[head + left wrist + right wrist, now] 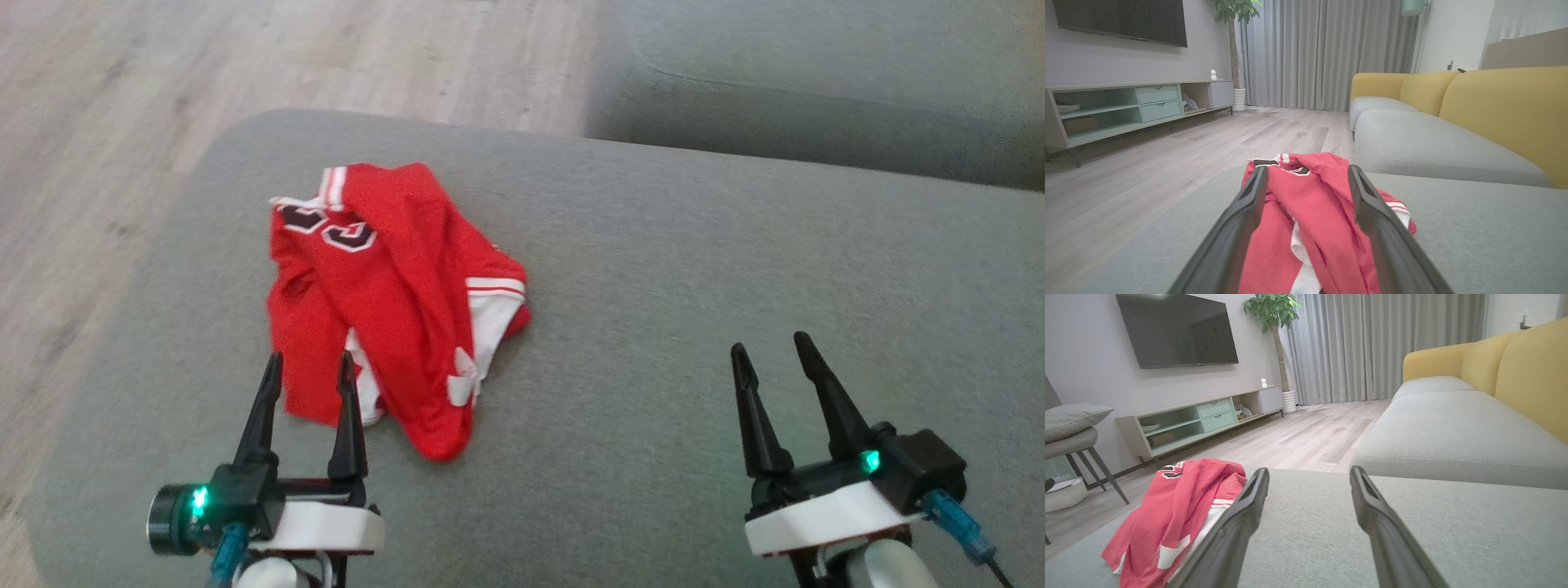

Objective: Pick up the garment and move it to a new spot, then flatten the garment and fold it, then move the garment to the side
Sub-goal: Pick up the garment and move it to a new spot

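Red cloth with white trim, the garment lies crumpled on the grey cushion, left of the centre in the head view. At the lower left, the left gripper has its fingers spread, with the tips at the lower edge of the garment, and it pinches nothing. At the lower right, the right gripper is also spread and empty. It is over bare cushion, well apart from the garment.
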